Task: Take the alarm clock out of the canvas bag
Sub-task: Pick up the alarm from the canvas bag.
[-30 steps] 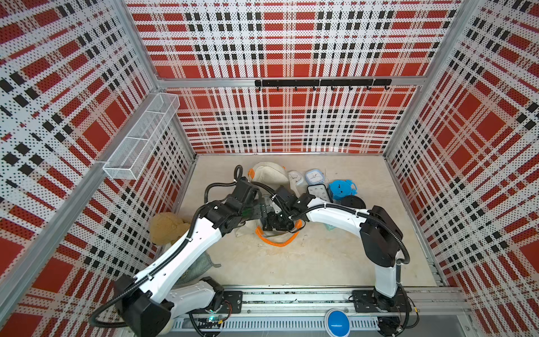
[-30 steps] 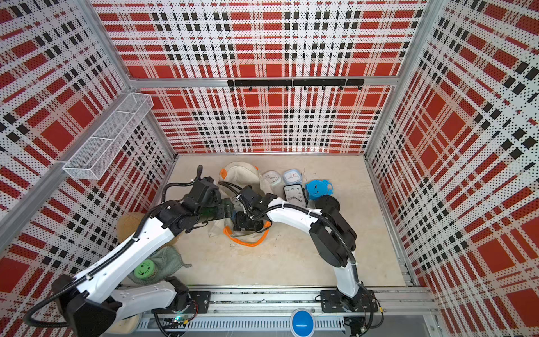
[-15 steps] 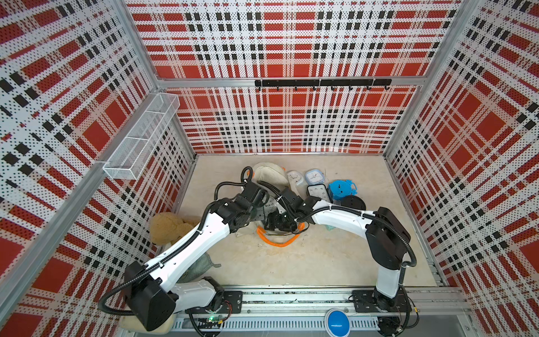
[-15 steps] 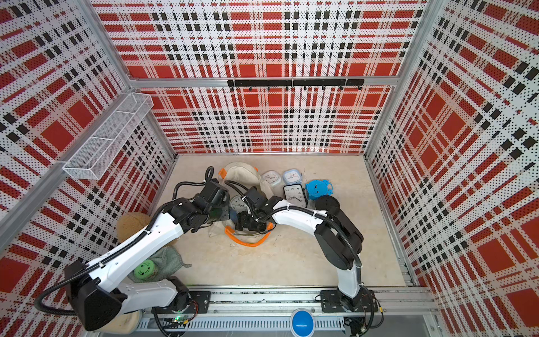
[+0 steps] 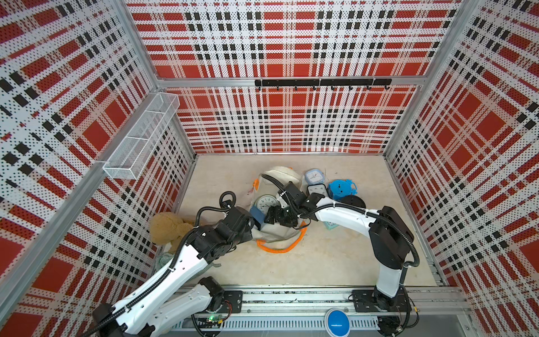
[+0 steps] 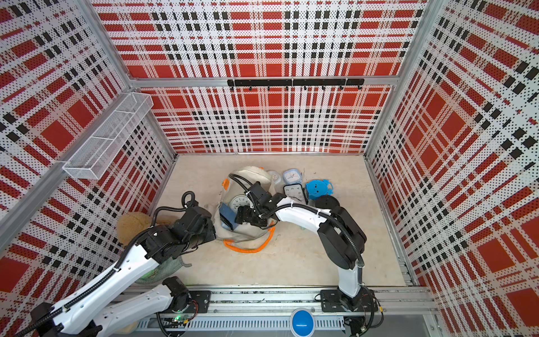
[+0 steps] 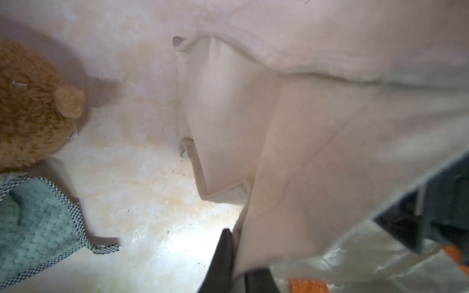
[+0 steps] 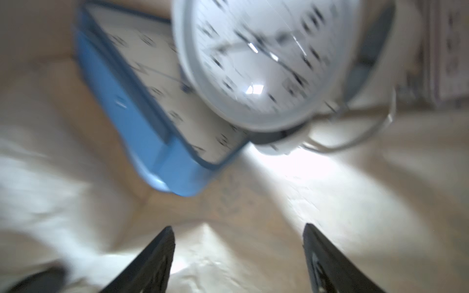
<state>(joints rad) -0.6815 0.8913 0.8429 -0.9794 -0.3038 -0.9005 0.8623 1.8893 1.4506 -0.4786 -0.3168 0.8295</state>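
Observation:
The cream canvas bag (image 5: 277, 233) (image 6: 242, 235) with orange handles lies mid-floor, its mouth pulled open. Inside lie a round white alarm clock (image 5: 264, 202) (image 8: 266, 58) and, partly under it, a blue rectangular clock (image 5: 257, 217) (image 8: 152, 114). My left gripper (image 5: 251, 226) (image 7: 237, 269) is shut on the bag's cloth edge (image 7: 317, 152), which is pinched between its fingers. My right gripper (image 5: 269, 217) (image 8: 238, 228) is inside the bag mouth, open, a short way from both clocks with only cloth between its fingers. The right wrist view is blurred.
Right of the bag lie a small pale-blue square clock (image 5: 314, 176), a black-framed clock (image 5: 317, 189), a blue plush (image 5: 341, 186) and a black disc (image 5: 353, 201). A tan plush toy (image 5: 169, 227) and green cloth (image 7: 33, 220) lie by the left wall. A wire basket (image 5: 143, 137) hangs above.
My left gripper has shut on the bag's edge and drawn it toward the left front. The right gripper has opened wider inside the bag, and the round clock now shows.

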